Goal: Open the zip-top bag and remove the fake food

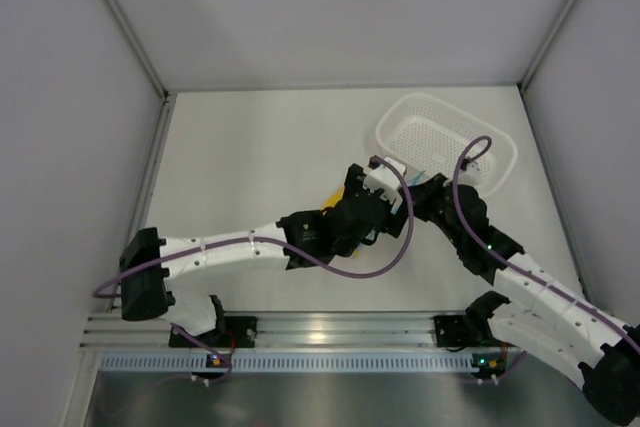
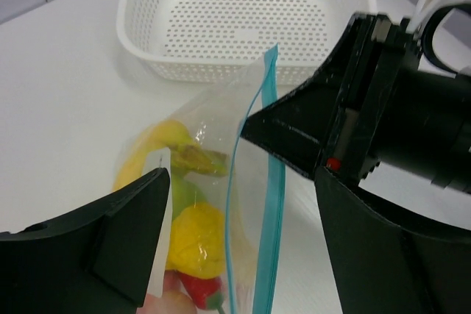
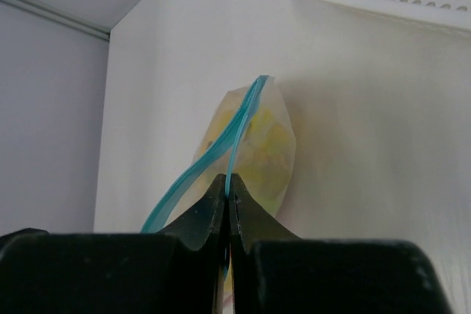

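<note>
Zip-top bag (image 2: pixel 218 130), fake food (image 2: pixel 193 237) inside, is pinched by right jaws; left jaws spread.

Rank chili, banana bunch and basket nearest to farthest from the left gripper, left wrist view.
1. Red chili, between the fingers of the left gripper, inside the zip-top bag.
2. Banana bunch, farther up the bag.
3. White basket, beyond the bag.

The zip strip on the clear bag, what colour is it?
Light blue zip strip, clearest in left wrist view.
</note>
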Controlling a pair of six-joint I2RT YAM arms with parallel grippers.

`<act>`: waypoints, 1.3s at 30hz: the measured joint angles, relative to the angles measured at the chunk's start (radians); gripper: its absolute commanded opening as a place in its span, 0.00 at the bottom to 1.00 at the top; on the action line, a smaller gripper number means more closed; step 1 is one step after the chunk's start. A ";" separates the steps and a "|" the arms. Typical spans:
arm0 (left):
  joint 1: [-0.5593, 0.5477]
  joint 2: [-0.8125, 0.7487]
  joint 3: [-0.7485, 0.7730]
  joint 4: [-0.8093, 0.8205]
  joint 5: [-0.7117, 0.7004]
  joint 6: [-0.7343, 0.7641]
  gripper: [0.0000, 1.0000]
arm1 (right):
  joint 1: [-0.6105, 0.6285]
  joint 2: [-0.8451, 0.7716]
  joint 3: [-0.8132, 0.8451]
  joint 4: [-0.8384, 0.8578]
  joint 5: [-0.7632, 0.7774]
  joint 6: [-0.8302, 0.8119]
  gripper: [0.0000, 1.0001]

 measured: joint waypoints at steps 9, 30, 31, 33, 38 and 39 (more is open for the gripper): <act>0.060 0.076 0.093 -0.054 0.078 0.004 0.75 | 0.000 -0.035 0.001 -0.046 -0.016 -0.054 0.00; 0.143 0.114 0.090 -0.243 -0.070 0.002 0.00 | 0.000 -0.067 0.075 -0.286 0.000 -0.256 0.00; 0.152 0.106 0.090 -0.247 -0.098 0.005 0.00 | 0.000 -0.072 0.079 -0.309 0.003 -0.272 0.00; 0.166 0.083 0.094 -0.249 -0.140 0.014 0.00 | 0.000 -0.076 0.094 -0.341 -0.001 -0.298 0.00; 0.145 0.008 0.109 -0.245 -0.194 0.042 0.00 | 0.001 -0.076 0.168 -0.386 -0.002 -0.354 0.04; 0.144 -0.008 0.109 -0.245 -0.194 0.042 0.00 | 0.001 -0.077 0.180 -0.388 -0.003 -0.363 0.06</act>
